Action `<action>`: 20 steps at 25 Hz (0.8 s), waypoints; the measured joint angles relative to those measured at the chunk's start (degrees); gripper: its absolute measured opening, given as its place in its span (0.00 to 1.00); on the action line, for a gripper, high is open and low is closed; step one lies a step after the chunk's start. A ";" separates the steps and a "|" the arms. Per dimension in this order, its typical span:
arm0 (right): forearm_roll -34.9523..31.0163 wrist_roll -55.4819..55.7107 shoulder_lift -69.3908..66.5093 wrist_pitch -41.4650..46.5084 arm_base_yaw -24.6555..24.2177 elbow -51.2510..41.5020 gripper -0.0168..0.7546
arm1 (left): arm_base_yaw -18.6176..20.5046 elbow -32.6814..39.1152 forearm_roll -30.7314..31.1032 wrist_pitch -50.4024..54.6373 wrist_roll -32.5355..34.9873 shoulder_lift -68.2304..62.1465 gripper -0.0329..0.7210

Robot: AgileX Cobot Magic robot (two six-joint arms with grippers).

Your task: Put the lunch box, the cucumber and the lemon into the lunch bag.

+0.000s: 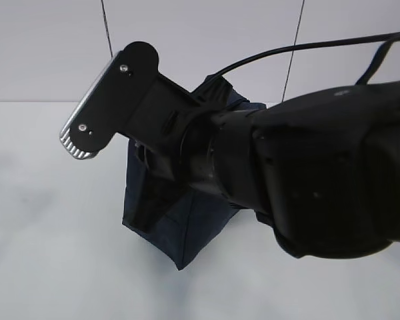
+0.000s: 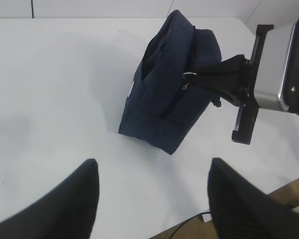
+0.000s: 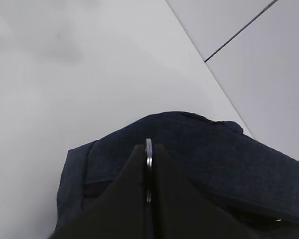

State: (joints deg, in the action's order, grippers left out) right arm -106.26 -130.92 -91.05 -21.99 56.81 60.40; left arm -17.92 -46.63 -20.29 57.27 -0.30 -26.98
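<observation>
No readable text, brand, number or sign anywhere; small white tag (image 2: pixel 130 90) on dark navy boxy fabric lunch bag (image 2: pixel 162 107) too blurred to read.

Brightness: all three views are evenly and brightly lit; the white table (image 2: pixel 55 89) is nearly washed out.
Light source: diffuse light is suggested, probably from overhead.
Shadows: soft grey patches are cast on the table; a faint one is seen beside the lunch bag (image 2: pixel 164 94).
Glare: a sheen is caught on the silver ring (image 3: pixel 148 149).
Focus: the near arm (image 1: pixel 320 173) is blurred in the exterior view.
Detail: dark fabric folds are barely resolved.
</observation>
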 joint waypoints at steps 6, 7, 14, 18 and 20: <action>-0.44 4.53 0.00 1.01 0.00 0.12 0.05 | 0.00 0.00 0.00 0.00 0.00 0.00 0.68; -0.44 5.22 0.00 1.31 0.00 -0.12 0.05 | 0.00 0.00 0.00 0.00 0.00 0.00 0.68; 0.03 11.29 0.00 7.96 0.00 -4.37 0.05 | 0.00 0.00 0.00 0.00 0.00 0.00 0.68; 0.39 13.02 0.00 10.78 0.00 -4.42 0.05 | 0.00 0.00 0.00 -0.67 0.00 0.00 0.68; 0.39 14.37 0.00 11.35 0.00 -4.69 0.05 | 0.00 0.00 -0.02 -0.81 0.00 -0.34 0.68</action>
State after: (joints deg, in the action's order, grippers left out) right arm -105.87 -116.55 -91.05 -10.64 56.81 55.71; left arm -17.92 -46.63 -20.31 56.46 -0.30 -27.33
